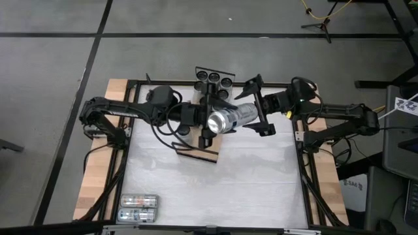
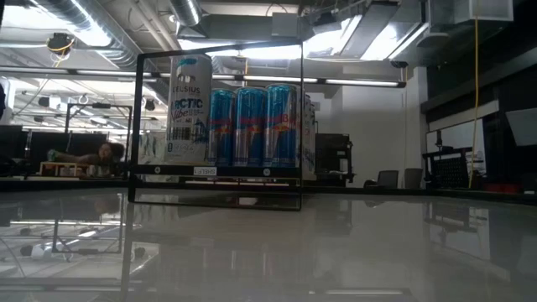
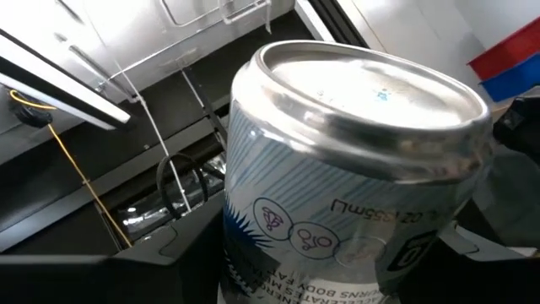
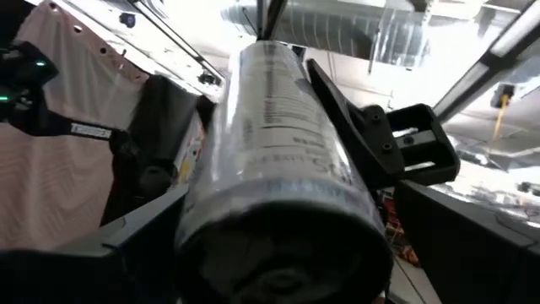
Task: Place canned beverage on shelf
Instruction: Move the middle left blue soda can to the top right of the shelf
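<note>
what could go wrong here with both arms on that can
The can lies tilted in mid-air above the shelf, gripped by the left gripper while the right gripper straddles it with open fingers; a mistimed release could drop it. Setting it down could also knock the cans already standing.

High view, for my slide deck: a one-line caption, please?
Left gripper holds a silver can above the shelf; the open right gripper brackets its other end.
</note>
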Available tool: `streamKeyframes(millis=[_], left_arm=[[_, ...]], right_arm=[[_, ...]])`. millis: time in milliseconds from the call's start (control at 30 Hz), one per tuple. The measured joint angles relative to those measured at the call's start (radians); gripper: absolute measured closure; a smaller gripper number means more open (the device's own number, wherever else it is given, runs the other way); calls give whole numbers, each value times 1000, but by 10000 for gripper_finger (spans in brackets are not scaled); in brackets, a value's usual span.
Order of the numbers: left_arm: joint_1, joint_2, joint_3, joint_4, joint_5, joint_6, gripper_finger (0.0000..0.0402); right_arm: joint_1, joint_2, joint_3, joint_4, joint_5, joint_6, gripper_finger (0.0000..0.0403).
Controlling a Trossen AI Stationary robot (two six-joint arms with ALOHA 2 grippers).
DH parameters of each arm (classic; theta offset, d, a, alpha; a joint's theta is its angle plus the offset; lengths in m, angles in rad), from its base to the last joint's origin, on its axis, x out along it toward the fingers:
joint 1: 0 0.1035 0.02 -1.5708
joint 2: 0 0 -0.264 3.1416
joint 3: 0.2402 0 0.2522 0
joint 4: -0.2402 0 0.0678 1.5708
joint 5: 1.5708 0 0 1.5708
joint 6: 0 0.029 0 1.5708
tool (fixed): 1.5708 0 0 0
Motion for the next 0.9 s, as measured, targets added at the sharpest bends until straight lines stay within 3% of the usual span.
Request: streamKeyframes(millis=[500, 900], left_arm=[[0, -2, 0, 15, 3, 41, 153], [0, -2, 0, 11, 3, 43, 147]], right_arm=[[1, 0, 0, 25, -14, 0, 19], [1, 0, 0, 24, -14, -1, 143]])
